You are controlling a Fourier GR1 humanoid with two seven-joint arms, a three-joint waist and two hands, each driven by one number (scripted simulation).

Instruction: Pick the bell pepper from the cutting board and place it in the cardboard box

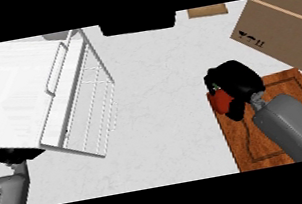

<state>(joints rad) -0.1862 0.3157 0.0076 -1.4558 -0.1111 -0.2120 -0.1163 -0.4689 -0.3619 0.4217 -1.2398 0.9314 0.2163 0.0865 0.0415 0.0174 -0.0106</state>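
Gripping the Pepper at the Board's Upper Edge

Showing only as a red patch with a speck of green stem, the bell pepper [221, 101] sits at the upper left end of the wooden cutting board [299, 93], right of centre in the frame. The right hand [236, 81] covers most of it, its black fingers curled round the pepper. Above and to the right, the cardboard box [291, 31] shows only a brown side with black marks; its inside cannot be seen. On the white bench [161, 102], a white wire dish rack [83, 101] fills the upper left. The left hand [15, 156] peeks out under the rack at lower left; whether its fingers are open cannot be told.
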